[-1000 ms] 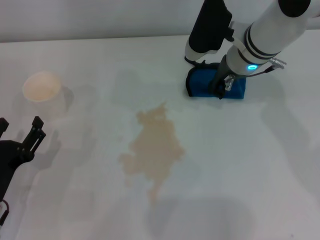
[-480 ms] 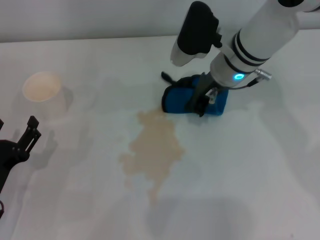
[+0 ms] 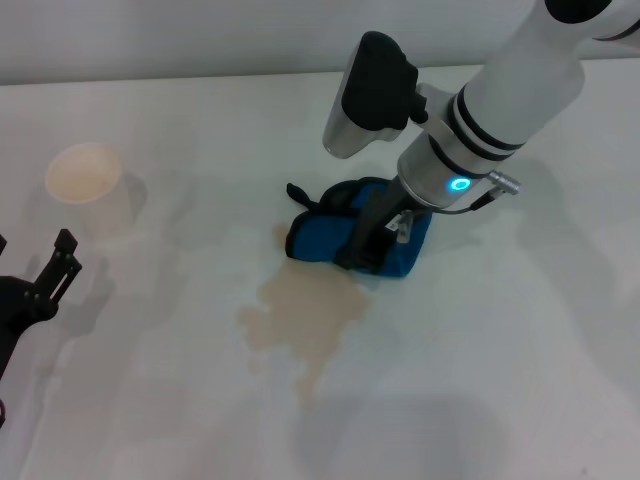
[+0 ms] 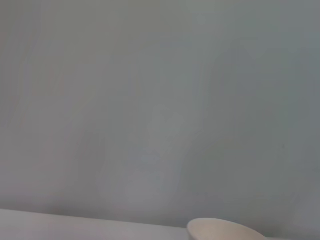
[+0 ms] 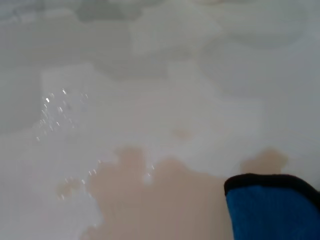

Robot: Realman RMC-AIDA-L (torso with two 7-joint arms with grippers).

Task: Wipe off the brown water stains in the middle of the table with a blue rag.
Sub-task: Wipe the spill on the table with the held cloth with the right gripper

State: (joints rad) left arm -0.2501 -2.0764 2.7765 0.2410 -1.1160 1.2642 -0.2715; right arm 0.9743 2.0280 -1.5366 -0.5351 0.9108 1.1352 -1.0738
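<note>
The blue rag (image 3: 320, 238) lies bunched on the white table (image 3: 520, 350), covering the far end of the brown water stains (image 3: 305, 315). My right gripper (image 3: 372, 240) presses down on the rag's right half and is shut on it. The rag's black loop tab sticks out at its far left. In the right wrist view a black-edged corner of the rag (image 5: 272, 210) sits beside the tan puddle (image 5: 160, 200). The puddle's thin tail points toward the table's near edge. At the near left, my left gripper (image 3: 32, 250) rests open, away from the stain.
A paper cup (image 3: 85, 175) with a tan inside stands at the far left, beyond the left gripper; its rim (image 4: 225, 231) also shows in the left wrist view. Bare white tabletop surrounds the puddle on the near and right sides.
The right gripper has dragged the blue rag from the far right toward the left and nearer, onto the puddle's far end. The left gripper shifted slightly left.
</note>
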